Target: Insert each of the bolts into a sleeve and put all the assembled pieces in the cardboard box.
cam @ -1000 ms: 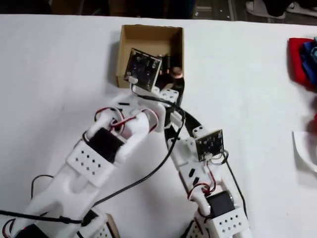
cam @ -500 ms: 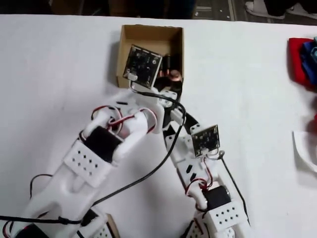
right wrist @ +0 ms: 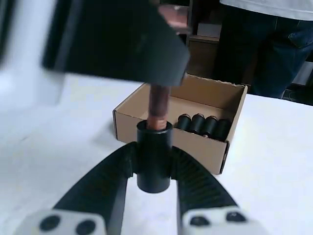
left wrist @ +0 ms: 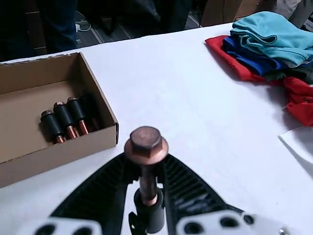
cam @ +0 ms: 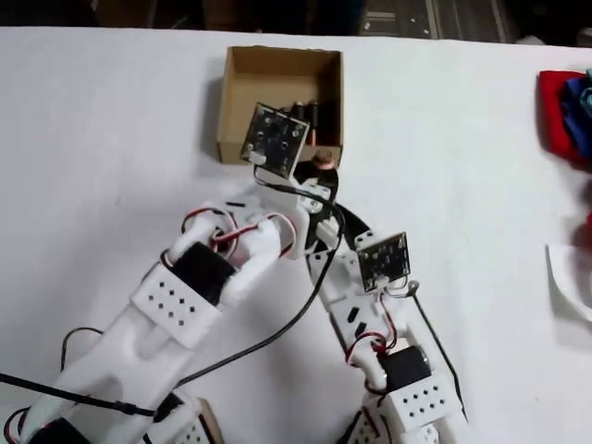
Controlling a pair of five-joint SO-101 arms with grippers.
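Just beside the brown cardboard box [cam: 268, 83], the left hand [left wrist: 146, 171] pinches the copper hex-head bolt [left wrist: 145, 147], its shank tip inside the black cylindrical sleeve [right wrist: 154, 156] clamped by the right hand [right wrist: 154, 171]. Misalignment between hands could jam the shank or dislodge the sleeve.

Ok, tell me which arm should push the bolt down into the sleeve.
Left. The left fingers hold the bolt, its tip already in the sleeve gripped by the right fingers.
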